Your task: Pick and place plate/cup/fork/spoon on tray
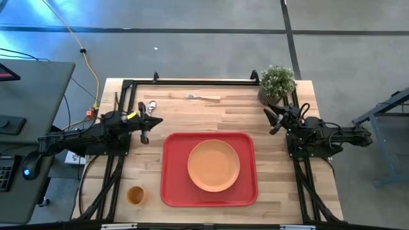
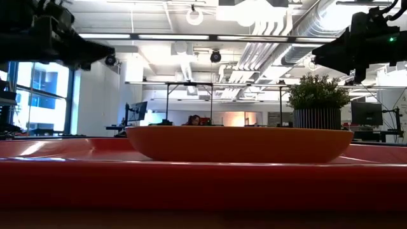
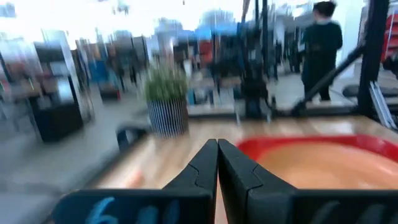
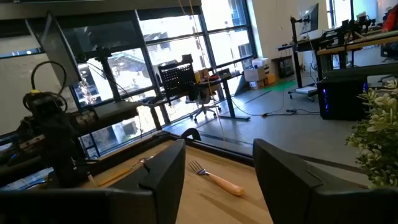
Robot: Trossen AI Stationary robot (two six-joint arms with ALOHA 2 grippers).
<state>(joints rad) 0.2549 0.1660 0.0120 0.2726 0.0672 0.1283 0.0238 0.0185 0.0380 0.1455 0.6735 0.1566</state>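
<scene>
The red tray [image 1: 172, 185] holds only the round orange plate [image 1: 213, 165], which sits in its middle. The small cup [image 1: 135, 194] stands off the tray, near its left front corner. The spoon [image 1: 151, 107] lies beyond the tray's left back corner. The fork [image 1: 203, 97] lies beyond the tray's back edge, with bare wood around it. The left gripper [image 1: 144, 131], pinched closed and empty, is beside the tray's left back corner. The right gripper [image 1: 273, 120], fingers spread apart, is by the potted plant [image 1: 277, 82], off the tray's right back corner.

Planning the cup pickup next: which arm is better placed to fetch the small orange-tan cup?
Probably left. The small round orange-tan cup sits off the red rectangular tray, on the left gripper's side; the right gripper is across the table.
</scene>
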